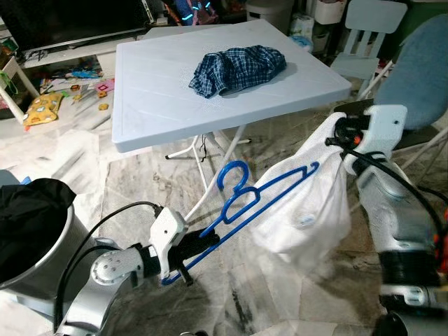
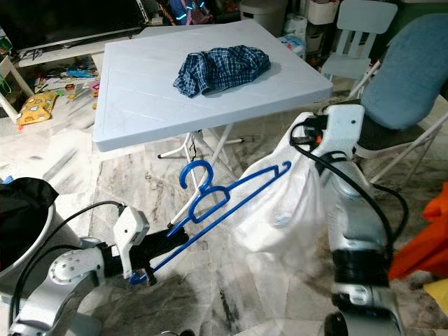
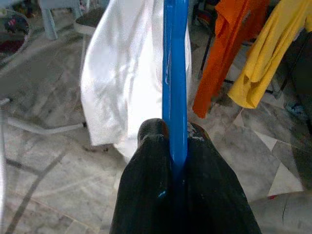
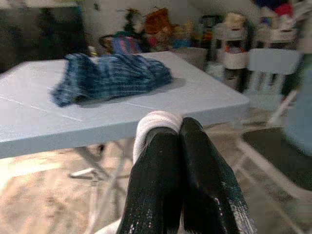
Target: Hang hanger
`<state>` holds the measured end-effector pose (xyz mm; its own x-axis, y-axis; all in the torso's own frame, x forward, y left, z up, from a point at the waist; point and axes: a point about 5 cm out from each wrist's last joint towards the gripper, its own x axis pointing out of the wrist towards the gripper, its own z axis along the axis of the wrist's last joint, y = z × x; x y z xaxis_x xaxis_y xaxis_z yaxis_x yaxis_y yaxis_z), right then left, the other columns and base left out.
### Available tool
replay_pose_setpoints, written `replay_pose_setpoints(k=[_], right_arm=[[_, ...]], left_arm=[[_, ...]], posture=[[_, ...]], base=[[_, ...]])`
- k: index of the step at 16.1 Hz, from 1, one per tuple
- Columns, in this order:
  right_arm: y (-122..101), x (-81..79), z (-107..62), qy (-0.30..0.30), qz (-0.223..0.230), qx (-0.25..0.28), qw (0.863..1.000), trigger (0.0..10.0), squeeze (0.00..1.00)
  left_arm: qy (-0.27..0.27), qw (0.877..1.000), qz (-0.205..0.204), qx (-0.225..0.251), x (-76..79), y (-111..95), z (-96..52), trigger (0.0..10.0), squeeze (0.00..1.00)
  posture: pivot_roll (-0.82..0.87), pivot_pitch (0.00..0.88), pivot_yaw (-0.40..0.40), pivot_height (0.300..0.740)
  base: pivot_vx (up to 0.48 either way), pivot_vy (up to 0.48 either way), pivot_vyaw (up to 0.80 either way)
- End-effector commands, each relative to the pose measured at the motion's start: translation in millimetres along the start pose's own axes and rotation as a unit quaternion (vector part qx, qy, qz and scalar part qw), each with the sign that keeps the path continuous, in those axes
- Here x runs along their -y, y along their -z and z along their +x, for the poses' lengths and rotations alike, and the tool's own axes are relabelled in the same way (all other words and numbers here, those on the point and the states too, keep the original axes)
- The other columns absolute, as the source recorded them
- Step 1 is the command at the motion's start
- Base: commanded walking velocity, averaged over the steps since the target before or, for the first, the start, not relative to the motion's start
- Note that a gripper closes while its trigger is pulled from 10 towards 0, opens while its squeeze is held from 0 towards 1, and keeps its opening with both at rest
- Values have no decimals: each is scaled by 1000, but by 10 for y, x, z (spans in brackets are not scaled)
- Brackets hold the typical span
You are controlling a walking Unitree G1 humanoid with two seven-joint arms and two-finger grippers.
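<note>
Left gripper (image 1: 183, 253) low at front left, fingers (image 3: 146, 161) clamped on one end of the blue hanger (image 1: 260, 201) — bar pinched tight between the 2 black tips. Long axis running up and away from that grip toward the robot's right, far end in front of the white garment (image 1: 308, 210). Hook (image 1: 231, 175) standing up off the middle, curling over toward the table (image 1: 154, 105). Held in the air above the marble floor (image 1: 280, 294), higher than the table top.

Right gripper (image 4: 178, 134) raised at right, fingers closed on a bunched fold of the white garment, cloth hanging down from the pinch like a sack.

Plaid shirt (image 1: 238, 68) heaped on the table. Orange (image 3: 222, 53) and yellow (image 3: 265, 53) clothes hanging beyond — seen in the left wrist view. Bin (image 1: 35, 231) with dark cloth at far left.
</note>
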<state>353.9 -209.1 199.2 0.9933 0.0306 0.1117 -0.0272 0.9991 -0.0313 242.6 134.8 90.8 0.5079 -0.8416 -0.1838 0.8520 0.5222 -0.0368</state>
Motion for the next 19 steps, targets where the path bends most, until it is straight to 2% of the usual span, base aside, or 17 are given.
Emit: replay_pose_setpoints(k=[1, 2, 3, 4, 6, 7, 8, 11, 12, 13, 14, 15, 17, 19], right_arm=[[-39, -5, 58, 18, -14, 3, 1000, 0, 0], [34, 63, 82, 59, -2, -27, 998, 0, 0], [79, 137, 94, 100, 33, -46, 993, 0, 0], [102, 174, 96, 115, 49, -53, 991, 0, 0], [152, 204, 75, 117, 33, -62, 991, 0, 0], [238, 266, -4, 125, 19, -75, 989, 0, 0], [254, 283, -24, 126, 19, -77, 989, 0, 0], [319, 304, -120, 102, 14, -73, 992, 0, 0], [303, 186, -214, 40, 16, -51, 998, 0, 0], [303, 186, -214, 40, 16, -51, 998, 0, 0], [275, 77, -282, -8, 22, -33, 999, 0, 0], [230, -13, -331, -46, 26, -15, 999, 0, 0], [105, -139, -370, -93, 65, 23, 993, 0, 0], [31, -208, -387, -115, 72, 41, 990, 0, 0]], left_arm=[[-4, 1000, 16, 8, -13, -68, -54, 0, 0], [-5, 1000, 18, 9, 2, -78, -93, 0, 0], [3, 1000, 8, 11, 30, -91, -139, 0, 0], [7, 1000, 7, 10, 46, -100, -169, 0, 0], [-18, 999, -8, 33, 1, -150, -182, 0, 0], [-73, 994, -28, 79, -97, -268, -191, 0, 0], [-88, 992, -31, 89, -118, -291, -195, 0, 0], [-219, 966, -57, 128, -226, -296, -215, 0, 0], [-322, 937, -58, 120, -242, -226, -203, 5137, 0], [-322, 937, -58, 120, -242, -226, -203, 5137, 0], [-365, 922, -57, 113, -213, -195, -174, 10000, 0], [-377, 918, -55, 106, -170, -195, -124, 10000, 0], [-386, 914, -56, 111, -158, -220, -83, 10000, 0], [-395, 909, -53, 121, -180, -265, -71, 10000, 0]], posture=[[-162, 52, 53, 740], [-160, 53, 53, 740], [-161, 55, 51, 740], [-158, 54, 50, 740], [-155, 53, 48, 740], [-155, 52, 45, 740], [-155, 52, 45, 740], [-151, 50, 43, 740], [-155, 49, 46, 740], [-155, 49, 46, 740], [-156, 44, 47, 740], [-158, 42, 49, 740], [-157, 32, 57, 740], [-156, 27, 59, 740]], base=[[0, 0, 0], [0, 0, 0], [0, 0, 0], [0, 0, 0], [0, 0, 0], [0, 0, 0], [0, 0, 0], [0, 0, 0], [0, 0, 0], [0, 0, 0], [0, 0, 0], [0, 0, 0], [0, 0, 0], [0, 0, 0]])
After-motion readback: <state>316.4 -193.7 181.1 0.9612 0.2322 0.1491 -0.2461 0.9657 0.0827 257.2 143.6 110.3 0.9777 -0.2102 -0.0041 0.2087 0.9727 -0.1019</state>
